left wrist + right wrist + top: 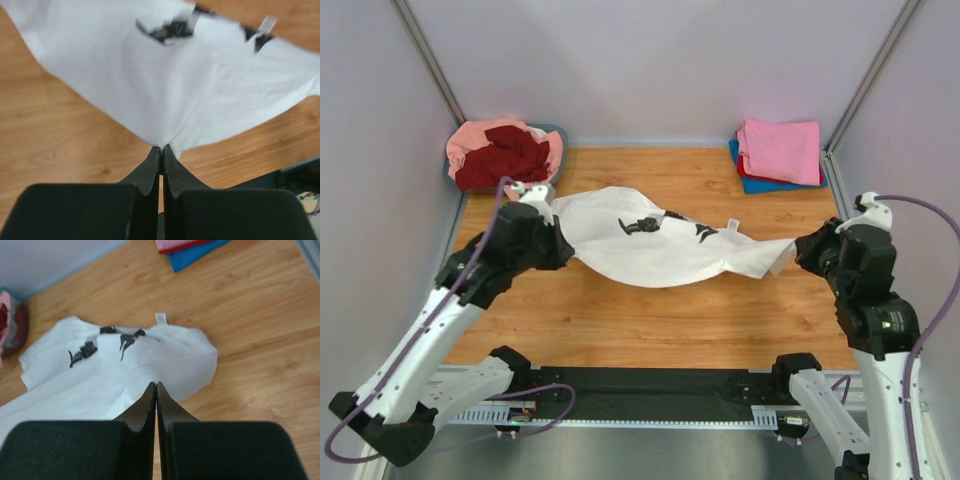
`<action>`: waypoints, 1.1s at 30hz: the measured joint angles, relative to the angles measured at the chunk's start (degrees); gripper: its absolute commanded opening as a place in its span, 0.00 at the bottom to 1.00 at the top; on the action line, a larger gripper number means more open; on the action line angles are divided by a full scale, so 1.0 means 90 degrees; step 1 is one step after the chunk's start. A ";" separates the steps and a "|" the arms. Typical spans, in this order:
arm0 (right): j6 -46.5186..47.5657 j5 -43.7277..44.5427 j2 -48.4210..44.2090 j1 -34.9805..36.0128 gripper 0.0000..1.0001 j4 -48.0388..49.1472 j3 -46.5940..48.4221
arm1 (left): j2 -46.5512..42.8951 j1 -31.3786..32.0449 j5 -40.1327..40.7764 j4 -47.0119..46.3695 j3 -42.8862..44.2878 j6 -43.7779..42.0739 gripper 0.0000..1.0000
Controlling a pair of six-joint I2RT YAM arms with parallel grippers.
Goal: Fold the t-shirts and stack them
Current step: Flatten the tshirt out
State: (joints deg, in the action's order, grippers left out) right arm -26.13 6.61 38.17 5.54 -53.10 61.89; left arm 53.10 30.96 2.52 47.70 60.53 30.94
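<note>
While the off-white shirt (660, 245) hangs stretched between my arms, nearer me and left of the folded stack (780, 152), its middle sags toward the wooden surface (650, 320). My left jaws are pressed together on one edge of it, and my right jaws pinch the opposite end. To lay it well, I judge I should hold even tension and lower both ends together so the cloth lands flat. Far left of the stack, the tub (558, 130) holds unfolded shirts (505, 155).
</note>
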 measured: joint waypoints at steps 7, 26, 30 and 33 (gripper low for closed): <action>0.0148 0.0328 0.0442 0.0000 0.00 -0.0607 0.3677 | -0.0032 0.0005 0.0260 0.1307 0.4308 -0.1141 0.00; 0.1234 0.1430 0.0398 0.0486 0.01 0.0418 0.6892 | -0.0809 0.0015 0.0406 0.1098 0.6645 -0.2509 0.00; 0.1282 0.1275 0.1693 0.0493 0.00 0.0860 0.6931 | 0.0141 -0.0012 0.1234 0.1141 0.6669 -0.2458 0.00; 0.1217 0.0969 0.3082 0.0495 0.00 0.1183 0.6577 | 0.0996 -0.0420 0.1273 0.1124 0.6169 -0.2283 0.00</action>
State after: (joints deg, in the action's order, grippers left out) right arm -15.18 15.33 65.91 10.00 -42.46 121.08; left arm 62.06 27.18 13.98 57.82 116.05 10.39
